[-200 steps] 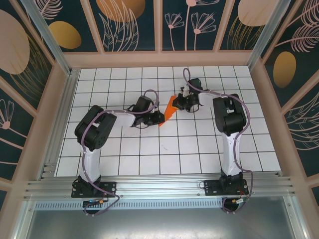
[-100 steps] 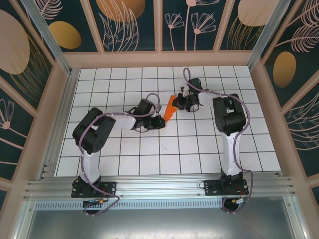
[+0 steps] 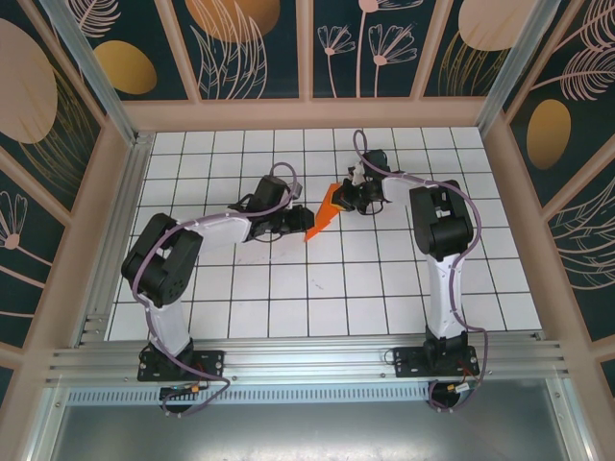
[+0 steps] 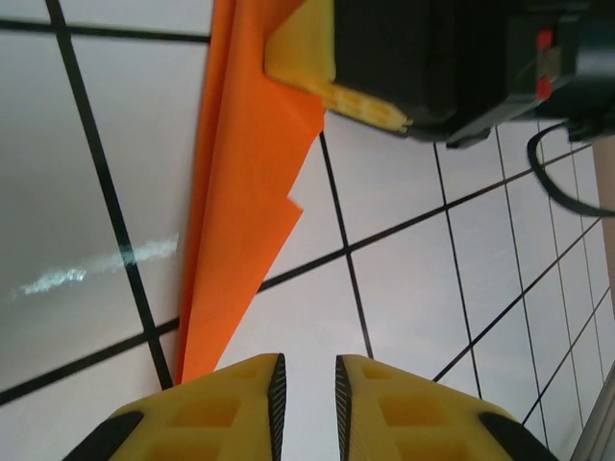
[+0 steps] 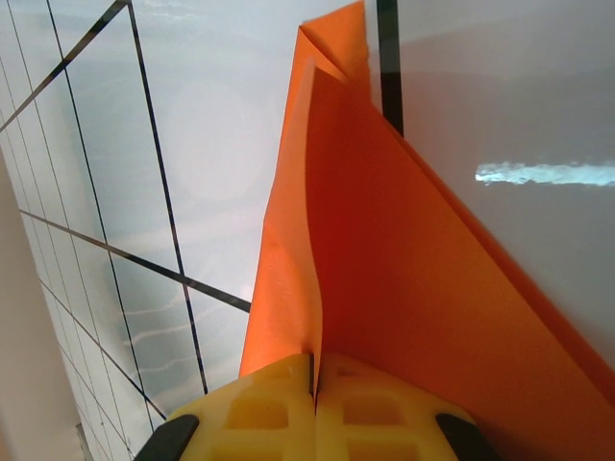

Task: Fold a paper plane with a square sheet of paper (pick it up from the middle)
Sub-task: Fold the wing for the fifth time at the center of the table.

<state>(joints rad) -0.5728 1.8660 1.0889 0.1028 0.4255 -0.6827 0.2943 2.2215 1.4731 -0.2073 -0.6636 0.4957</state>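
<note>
The left hand (image 4: 306,360) has just eased apart a crack, empty, beside the near tip of the paper plane (image 3: 327,205), mid-counter (image 3: 288,288); the right hand (image 5: 314,360) stays clamped on its far end. Probably letting go after pressing a crease

The 2 arms reach forward and inward, tips facing; left hand (image 4: 306,373) slightly parted, right hand (image 5: 314,370) pinched shut.
</note>
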